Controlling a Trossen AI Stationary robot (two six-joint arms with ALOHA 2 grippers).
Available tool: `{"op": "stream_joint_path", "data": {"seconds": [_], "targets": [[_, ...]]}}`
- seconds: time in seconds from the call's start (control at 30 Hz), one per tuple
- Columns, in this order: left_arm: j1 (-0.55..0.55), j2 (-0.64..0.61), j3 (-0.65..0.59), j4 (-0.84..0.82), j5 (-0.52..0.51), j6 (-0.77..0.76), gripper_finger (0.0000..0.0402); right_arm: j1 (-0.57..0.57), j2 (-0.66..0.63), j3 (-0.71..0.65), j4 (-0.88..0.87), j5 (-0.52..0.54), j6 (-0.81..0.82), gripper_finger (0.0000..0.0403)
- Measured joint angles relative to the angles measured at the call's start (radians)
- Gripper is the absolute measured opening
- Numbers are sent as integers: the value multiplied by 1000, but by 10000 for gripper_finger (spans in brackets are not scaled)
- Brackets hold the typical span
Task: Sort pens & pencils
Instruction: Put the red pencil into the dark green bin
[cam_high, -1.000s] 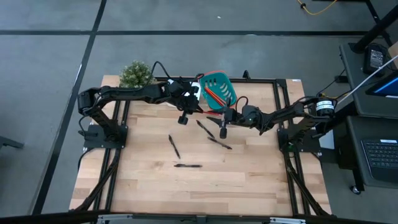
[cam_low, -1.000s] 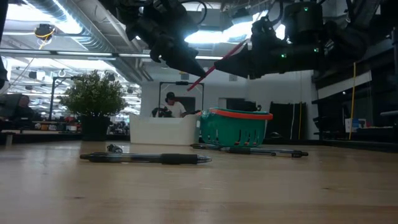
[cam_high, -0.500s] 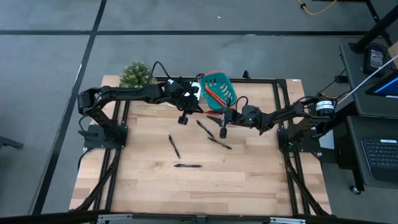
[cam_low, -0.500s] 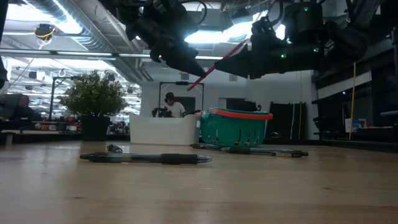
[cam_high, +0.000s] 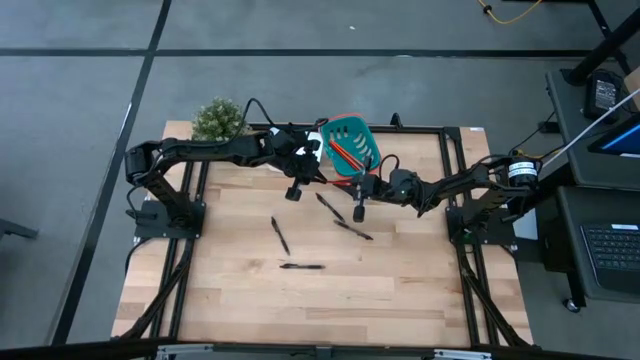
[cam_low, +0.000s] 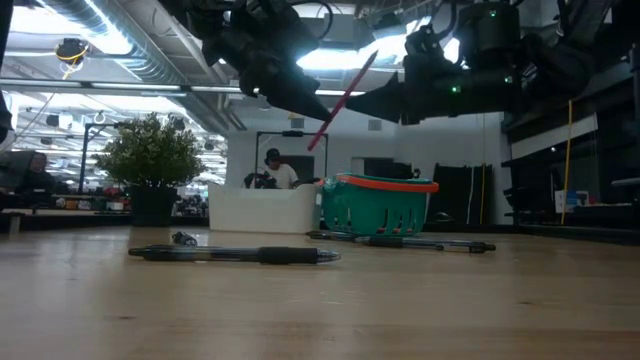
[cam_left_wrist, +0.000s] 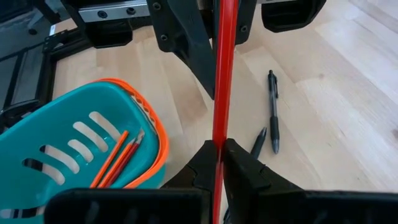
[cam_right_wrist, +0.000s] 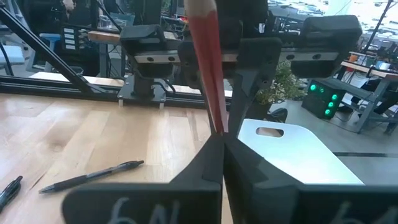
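One pencil (cam_low: 340, 100) hangs in the air between my two grippers, above the table (cam_high: 400, 290) just in front of the teal basket (cam_high: 362, 137). My left gripper (cam_left_wrist: 221, 149) is clamped shut on one end, and my right gripper (cam_right_wrist: 219, 140) is closed on the other. Three more pencils (cam_left_wrist: 118, 160) lie side by side inside the basket. Four pens (cam_high: 302, 266) lie scattered on the wood, apart from the basket. A white bin (cam_low: 262, 210) and a small plant (cam_high: 218, 118) stand at the far edge.
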Motion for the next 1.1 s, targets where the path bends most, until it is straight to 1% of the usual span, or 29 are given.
{"op": "stream_joint_path", "data": {"seconds": [0.17,0.27,0.5,0.67,0.8,0.93,1.1], "targets": [[0,0,0,1,0,0,15,0,0,0,18,-2,5,5],[0,0,0,1,0,0,15,0,0,0,18,-18,6,14],[0,0,0,0,0,0,15,1,0,0,16,-52,23,66],[0,0,0,0,-1,0,15,1,-1,0,15,-56,33,104],[0,0,0,0,-1,0,15,0,-1,0,15,-56,34,126],[0,0,0,0,-1,1,15,0,-1,0,9,-55,57,135],[0,0,0,0,-1,1,15,0,-1,1,25,-55,50,133]]}}
